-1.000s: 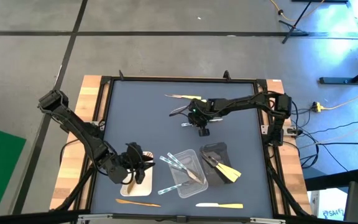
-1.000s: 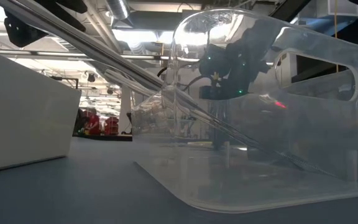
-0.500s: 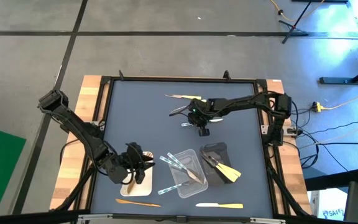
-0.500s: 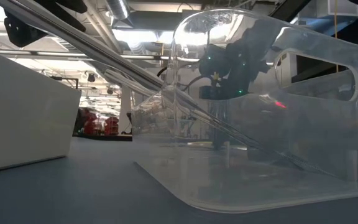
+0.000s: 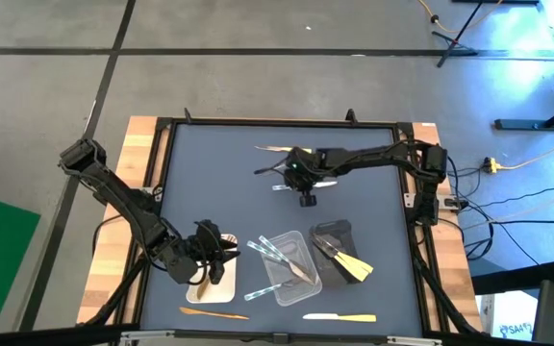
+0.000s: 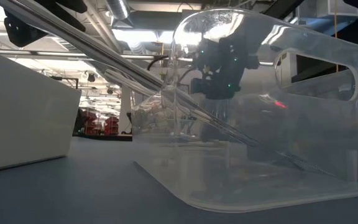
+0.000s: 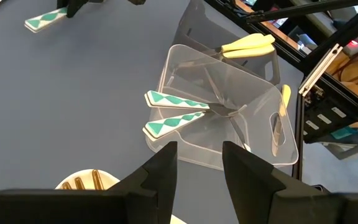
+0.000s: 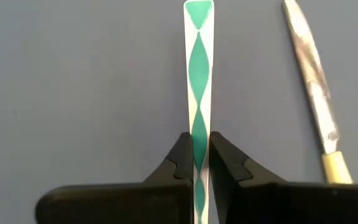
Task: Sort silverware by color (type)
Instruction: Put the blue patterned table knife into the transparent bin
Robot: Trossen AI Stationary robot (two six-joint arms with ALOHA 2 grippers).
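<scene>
My right gripper (image 5: pixel 294 175) is over the far middle of the table, shut on a metal utensil with a green diamond-patterned handle (image 8: pixel 199 81). A silvery knife with a pale yellow handle (image 8: pixel 312 74) lies beside it on the mat. My left gripper (image 5: pixel 212 252) hangs open over the white tray (image 5: pixel 221 281), which holds brown wooden utensils (image 7: pixel 84 182). The clear tray (image 5: pixel 282 267) holds green-patterned metal utensils (image 7: pixel 174 111), whose handles stick out over its rim. Pale yellow utensils (image 5: pixel 351 265) lie in the black tray (image 5: pixel 333 235). My right gripper pinches the green-patterned handle (image 8: pixel 199 127) between its two fingers (image 8: pixel 180 158), which press on its two long edges. The handle runs straight out ahead of the fingers. I cannot tell whether the utensil is off the mat.
A pale utensil (image 5: pixel 279 150) lies near the table's far edge. A brown wooden one (image 5: pixel 212 311) and a pale one (image 5: pixel 339 316) lie along the near edge. In the low view the clear tray's wall (image 6: pixel 278 137) fills the foreground, with the white tray (image 6: pixel 17 118) at the left.
My right gripper has moved toward the table's left and a little toward its far edge, staying shut on the green-patterned utensil, which has gone with it. The left arm has kept still.
</scene>
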